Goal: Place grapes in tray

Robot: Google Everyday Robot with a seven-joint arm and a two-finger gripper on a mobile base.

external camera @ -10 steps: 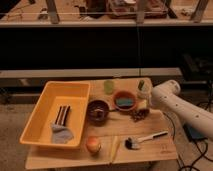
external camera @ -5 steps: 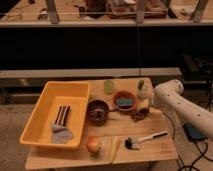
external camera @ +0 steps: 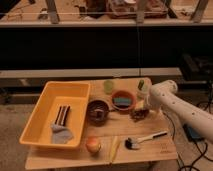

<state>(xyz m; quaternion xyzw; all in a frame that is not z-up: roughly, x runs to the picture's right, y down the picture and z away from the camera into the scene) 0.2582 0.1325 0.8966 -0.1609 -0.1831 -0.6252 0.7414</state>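
Though the end effector (external camera: 143,105) is dim against the clutter, it can be placed at the tip of the white arm (external camera: 172,102), low over the right side of the wooden tabletop (external camera: 165,150). It is released, jaws spread, gripping nothing.

The small bunch of dark reddish-brown grapes (external camera: 138,113) lies on the tabletop just below it; whether the two touch, I cannot tell. Likely reason for the pose: it is lined up to close on the bunch.

The large rectangular yellow plastic tray (external camera: 35,115) stands well apart at the left. It holds a dark striped item (external camera: 61,115) and a grey cloth (external camera: 61,134), with bare floor left for the grapes.

Two round brown bowls (external camera: 97,111) sit between grapes and tray, so the carry probably has to pass over them.

No brand, label or writing is readable anywhere.
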